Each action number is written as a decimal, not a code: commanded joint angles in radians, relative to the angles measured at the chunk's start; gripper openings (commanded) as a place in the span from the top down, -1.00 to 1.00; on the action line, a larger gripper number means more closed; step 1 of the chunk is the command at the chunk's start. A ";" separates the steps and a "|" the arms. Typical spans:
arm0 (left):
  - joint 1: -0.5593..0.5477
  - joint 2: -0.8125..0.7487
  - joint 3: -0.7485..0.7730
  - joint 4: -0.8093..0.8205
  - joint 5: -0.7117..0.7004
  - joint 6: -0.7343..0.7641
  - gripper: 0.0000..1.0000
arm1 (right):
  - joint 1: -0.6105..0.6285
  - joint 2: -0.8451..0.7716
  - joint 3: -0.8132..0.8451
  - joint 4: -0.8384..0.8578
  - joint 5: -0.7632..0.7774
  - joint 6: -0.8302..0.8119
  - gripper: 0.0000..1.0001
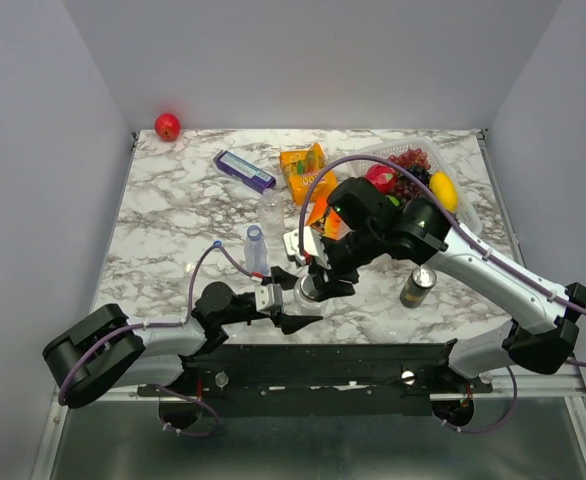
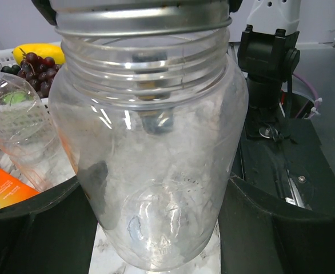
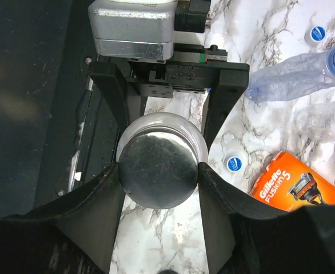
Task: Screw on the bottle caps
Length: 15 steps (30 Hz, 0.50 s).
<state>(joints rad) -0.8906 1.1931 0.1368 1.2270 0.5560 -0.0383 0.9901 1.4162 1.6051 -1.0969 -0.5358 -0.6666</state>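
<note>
With left gripper [image 2: 156, 228] mostly open, clamped on the clear jar [image 2: 156, 142] at the table's [image 1: 173, 200] near edge, and right gripper [image 3: 159, 168] pinching its metal lid [image 2: 142, 17], turn level, avoiding cross-threading, beside loose blue bottle cap [image 3: 233, 164].

bottles [image 3: 287, 77] 2 | loose caps [image 3: 233, 164] 2 | jar [image 2: 156, 171] 1 | can [image 1: 418, 285] 1 | ball [image 1: 167, 126] 1

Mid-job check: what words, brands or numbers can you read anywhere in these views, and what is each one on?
"Gillette FUSION5": on the orange box, in the right wrist view.
White print on the blue caps: too small to read.
Print on the purple packet: too blurred to read.
Nothing else is legible.
</note>
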 commanded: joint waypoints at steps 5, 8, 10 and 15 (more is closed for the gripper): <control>-0.004 -0.035 -0.008 0.045 -0.018 0.034 1.00 | 0.042 0.027 0.009 -0.023 0.043 -0.005 -0.01; -0.004 -0.039 -0.011 0.045 -0.015 0.032 1.00 | 0.048 0.047 0.024 -0.052 0.062 -0.007 -0.02; -0.005 -0.044 -0.011 0.037 -0.018 0.064 1.00 | 0.051 0.066 0.042 -0.073 0.068 -0.014 -0.03; -0.004 -0.049 -0.012 0.032 -0.037 0.072 1.00 | 0.055 0.095 0.075 -0.135 0.077 -0.025 -0.04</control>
<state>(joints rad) -0.8921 1.1728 0.1230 1.1831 0.5514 -0.0055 1.0306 1.4773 1.6508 -1.1450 -0.4877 -0.6815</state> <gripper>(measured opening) 0.777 0.594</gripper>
